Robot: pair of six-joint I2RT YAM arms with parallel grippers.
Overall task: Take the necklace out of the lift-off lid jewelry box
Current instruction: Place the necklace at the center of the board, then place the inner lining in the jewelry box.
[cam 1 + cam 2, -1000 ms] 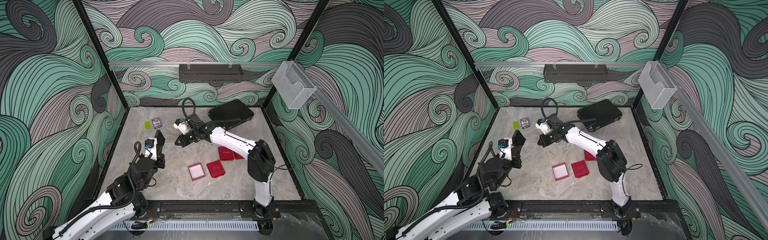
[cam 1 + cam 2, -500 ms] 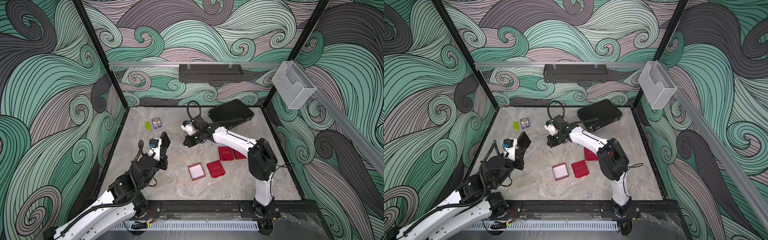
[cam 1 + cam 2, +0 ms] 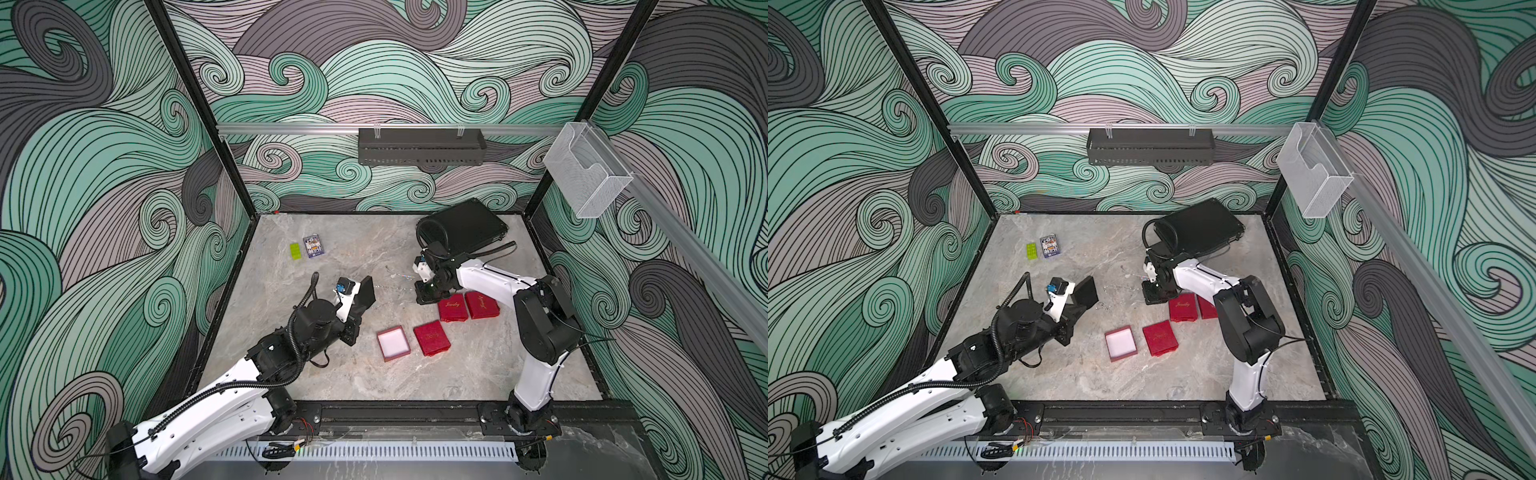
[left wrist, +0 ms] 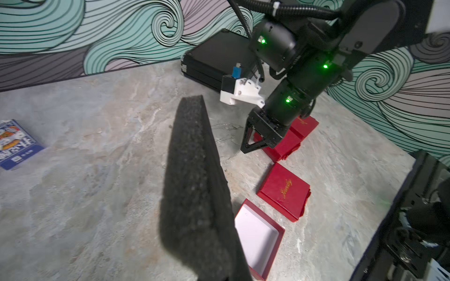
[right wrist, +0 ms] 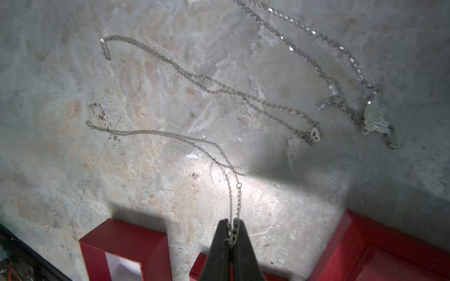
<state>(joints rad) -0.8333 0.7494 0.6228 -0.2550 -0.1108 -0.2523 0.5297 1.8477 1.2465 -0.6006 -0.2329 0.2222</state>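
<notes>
Right hand pinched doubled strand of thin silver chain necklace, lower centre; judged limp, slippery. Left hand clamped black foam pad.

Right tool now beside red boxes

In both top views the left arm at the lower left and the right arm at the right are white shells between bulky black joint housings. The left one is dotted with small dark screw holes and trailed by a black ribbed cable conduit. In the left wrist view, upper right, the right arm's black housings carry three green lights, a white printed bracket with a blue plug, and the black, triangular right gripper.
</notes>
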